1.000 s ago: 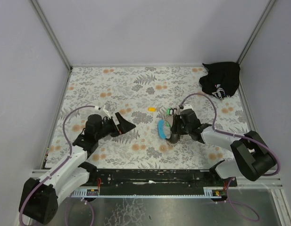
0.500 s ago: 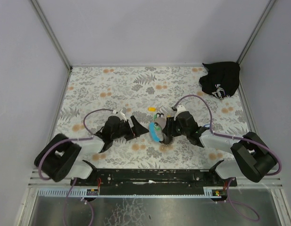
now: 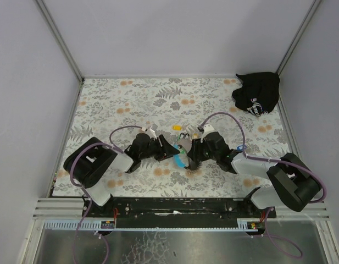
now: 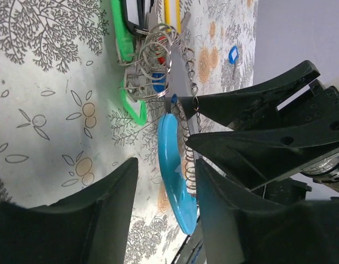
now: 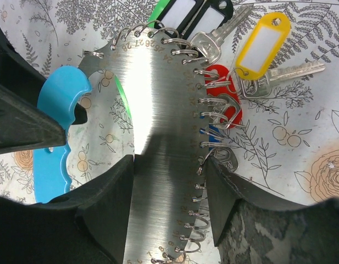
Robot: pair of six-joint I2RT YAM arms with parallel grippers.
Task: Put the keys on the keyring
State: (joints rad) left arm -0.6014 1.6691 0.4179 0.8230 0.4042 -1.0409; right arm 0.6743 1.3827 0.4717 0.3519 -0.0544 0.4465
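Note:
The keyring is a brushed metal plate (image 5: 158, 82) with wire hooks down one edge and a light-blue handle (image 4: 172, 165). My right gripper (image 5: 169, 165) is shut on the plate, one finger on each edge. Keys with a red tag (image 5: 224, 93), a blue tag (image 5: 213, 132) and a yellow tag (image 5: 262, 44) lie at the hooks. My left gripper (image 4: 165, 181) stands round the blue handle, open, with a gap on its left side. In the top view both grippers meet at mid table, left (image 3: 169, 151), right (image 3: 192, 151). A loose yellow key (image 3: 176, 127) and blue key (image 3: 239, 147) lie on the cloth.
A black cloth bag (image 3: 257, 93) with white print sits in the far right corner. Green (image 4: 125, 49) and black tags hang in the bundle beyond the plate. The floral cloth (image 3: 131, 99) stretches to the walls on three sides.
My left arm has swung right to the keyring and its jaws have narrowed round the blue handle. The right gripper has shifted slightly left with the plate.

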